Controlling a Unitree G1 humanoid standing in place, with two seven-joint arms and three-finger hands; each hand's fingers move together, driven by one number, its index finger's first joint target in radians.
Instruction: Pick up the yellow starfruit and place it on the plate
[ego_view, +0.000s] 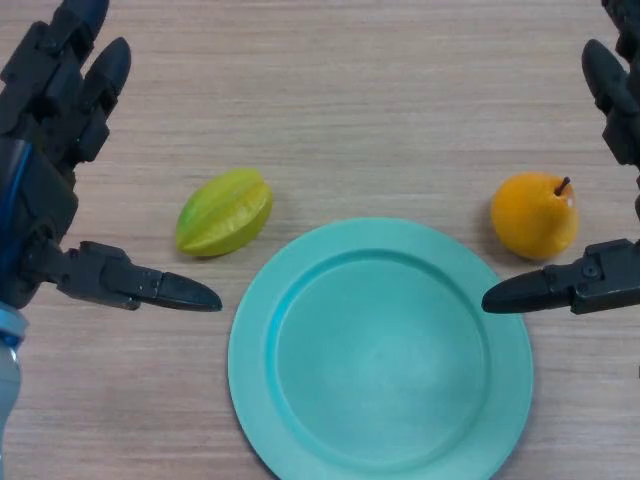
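Both hands hover spread and empty over the table: left hand (50, 130) beside the yellow-green starfruit (224, 212), right hand (610, 270) near an orange pear (535, 215). The starfruit lies just left of the teal plate (255, 360).

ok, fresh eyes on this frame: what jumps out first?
The big teal plate at bottom centre dominates, nothing on it. A yellow-green starfruit lies just off its upper-left rim, an orange pear-like fruit off its upper right. An open left robot hand and right robot hand frame the scene.
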